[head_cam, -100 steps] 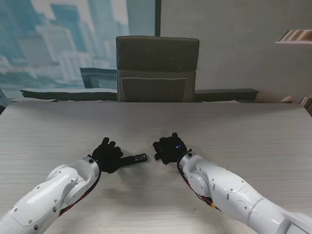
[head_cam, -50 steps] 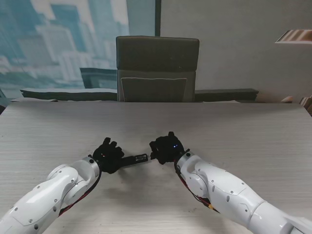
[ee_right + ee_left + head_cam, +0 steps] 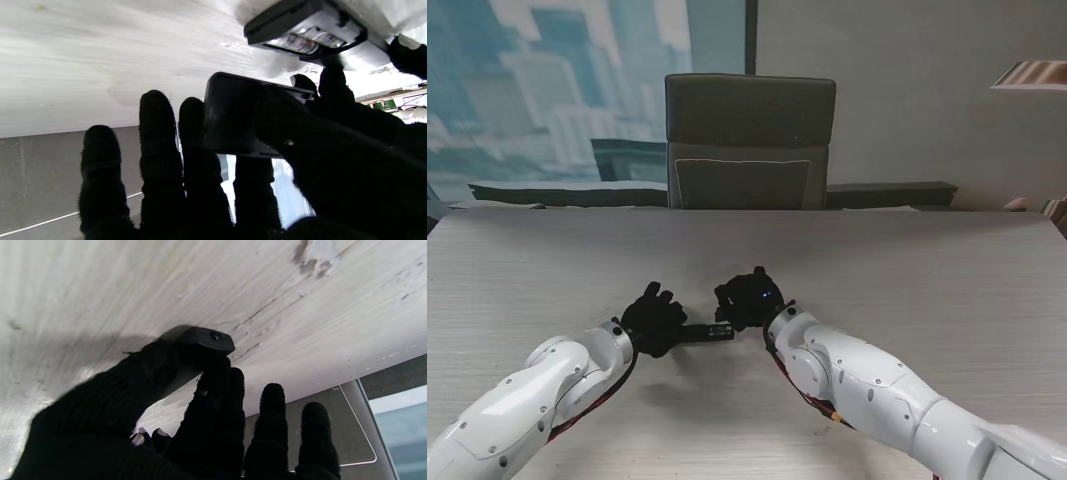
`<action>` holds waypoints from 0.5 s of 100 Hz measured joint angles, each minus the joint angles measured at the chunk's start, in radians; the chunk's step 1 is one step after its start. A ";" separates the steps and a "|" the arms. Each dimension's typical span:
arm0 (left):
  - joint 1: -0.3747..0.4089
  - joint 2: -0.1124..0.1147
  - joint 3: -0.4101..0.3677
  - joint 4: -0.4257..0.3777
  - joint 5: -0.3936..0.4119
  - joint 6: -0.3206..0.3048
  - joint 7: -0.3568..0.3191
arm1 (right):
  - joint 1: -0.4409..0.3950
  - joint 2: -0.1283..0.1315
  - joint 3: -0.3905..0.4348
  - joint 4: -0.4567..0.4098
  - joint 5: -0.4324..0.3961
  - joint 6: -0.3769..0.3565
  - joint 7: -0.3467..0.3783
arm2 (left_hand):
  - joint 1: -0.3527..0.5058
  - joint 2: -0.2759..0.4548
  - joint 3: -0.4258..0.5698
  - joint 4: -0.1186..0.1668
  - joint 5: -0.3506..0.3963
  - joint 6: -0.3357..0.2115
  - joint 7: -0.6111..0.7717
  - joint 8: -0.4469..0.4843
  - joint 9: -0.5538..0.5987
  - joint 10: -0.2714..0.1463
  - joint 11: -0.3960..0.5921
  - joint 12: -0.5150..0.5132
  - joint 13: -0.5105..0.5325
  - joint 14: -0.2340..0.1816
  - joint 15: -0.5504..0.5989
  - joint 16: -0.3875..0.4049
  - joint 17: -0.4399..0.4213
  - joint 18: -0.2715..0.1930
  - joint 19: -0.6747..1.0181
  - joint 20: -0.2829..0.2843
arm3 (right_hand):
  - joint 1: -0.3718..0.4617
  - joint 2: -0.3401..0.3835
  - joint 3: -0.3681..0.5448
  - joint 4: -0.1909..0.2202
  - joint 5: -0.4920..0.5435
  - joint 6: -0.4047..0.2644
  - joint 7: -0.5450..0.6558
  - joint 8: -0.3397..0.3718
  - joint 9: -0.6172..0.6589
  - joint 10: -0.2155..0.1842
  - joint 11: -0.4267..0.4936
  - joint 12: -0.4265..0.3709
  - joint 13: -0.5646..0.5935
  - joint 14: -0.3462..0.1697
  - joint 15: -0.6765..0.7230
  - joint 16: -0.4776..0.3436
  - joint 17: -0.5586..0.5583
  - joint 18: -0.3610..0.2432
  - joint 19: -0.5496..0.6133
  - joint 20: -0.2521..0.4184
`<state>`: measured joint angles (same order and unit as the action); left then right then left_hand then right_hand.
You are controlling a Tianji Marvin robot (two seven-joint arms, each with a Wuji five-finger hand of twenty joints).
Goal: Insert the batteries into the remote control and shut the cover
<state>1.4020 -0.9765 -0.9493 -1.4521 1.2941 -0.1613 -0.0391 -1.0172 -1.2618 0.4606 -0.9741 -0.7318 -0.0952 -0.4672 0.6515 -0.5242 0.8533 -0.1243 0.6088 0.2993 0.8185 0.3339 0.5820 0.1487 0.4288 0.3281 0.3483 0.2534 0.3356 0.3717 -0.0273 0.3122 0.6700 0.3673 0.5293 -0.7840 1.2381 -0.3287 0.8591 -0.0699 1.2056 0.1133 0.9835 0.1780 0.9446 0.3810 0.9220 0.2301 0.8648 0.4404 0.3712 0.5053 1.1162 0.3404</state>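
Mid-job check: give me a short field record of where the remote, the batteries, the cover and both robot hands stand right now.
remote control: on the table, battery bay open
held by: left robot hand, gripping its near end
batteries: seated in the bay, seen in the right wrist view
cover: off the remote, pinched in the right robot hand
cover position: just short of the open bay, not yet engaged
step left: fit and close the cover
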 measured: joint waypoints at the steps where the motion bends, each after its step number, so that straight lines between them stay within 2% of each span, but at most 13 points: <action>1: 0.000 0.000 0.000 0.000 0.000 0.000 0.000 | 0.001 -0.001 -0.002 0.001 0.001 0.000 0.000 | 0.000 0.000 0.000 0.000 0.000 0.000 0.000 0.000 0.000 0.000 0.000 0.000 0.000 0.000 0.000 0.000 0.000 0.000 0.000 0.000 | 0.000 0.000 -0.001 0.000 0.000 0.000 0.000 0.000 0.004 0.000 0.000 0.000 0.000 0.000 0.000 0.000 0.000 0.000 0.000 0.000; 28: 0.001 0.000 0.001 -0.001 0.009 -0.002 0.002 | 0.035 -0.042 -0.052 0.077 0.041 0.009 0.003 | 0.000 -0.002 0.010 0.001 -0.004 0.000 -0.003 0.000 -0.001 0.000 0.000 0.000 0.000 0.000 0.000 0.000 0.000 0.000 0.000 -0.006 | 0.000 0.000 -0.002 0.000 0.000 0.000 -0.002 -0.002 -0.001 -0.008 -0.001 0.000 0.000 0.000 0.000 0.000 0.000 0.000 0.000 0.000; 50: 0.003 -0.001 -0.001 -0.001 0.011 -0.001 0.004 | 0.051 -0.063 -0.079 0.111 0.054 0.012 -0.001 | 0.000 -0.002 0.012 0.002 -0.004 0.000 -0.006 0.000 -0.001 0.000 0.000 0.000 0.000 0.000 0.000 0.000 0.000 0.000 0.000 -0.006 | 0.000 0.002 -0.002 0.000 0.000 0.000 -0.002 -0.002 -0.001 -0.008 -0.001 0.000 0.000 0.003 0.034 0.005 0.000 0.000 0.000 0.000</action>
<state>1.4045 -0.9772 -0.9500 -1.4536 1.3049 -0.1626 -0.0349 -0.9666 -1.3251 0.3812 -0.8630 -0.6781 -0.0830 -0.4677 0.6515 -0.5264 0.8652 -0.1223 0.6044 0.2993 0.8121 0.3339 0.5813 0.1488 0.4289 0.3283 0.3483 0.2534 0.3357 0.3717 -0.0273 0.3123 0.6700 0.3612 0.5293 -0.7824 1.2360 -0.3288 0.8594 -0.0699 1.2033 0.1110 0.9828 0.1696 0.9434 0.3810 0.9220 0.2331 0.8992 0.4451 0.3712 0.5053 1.1163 0.3403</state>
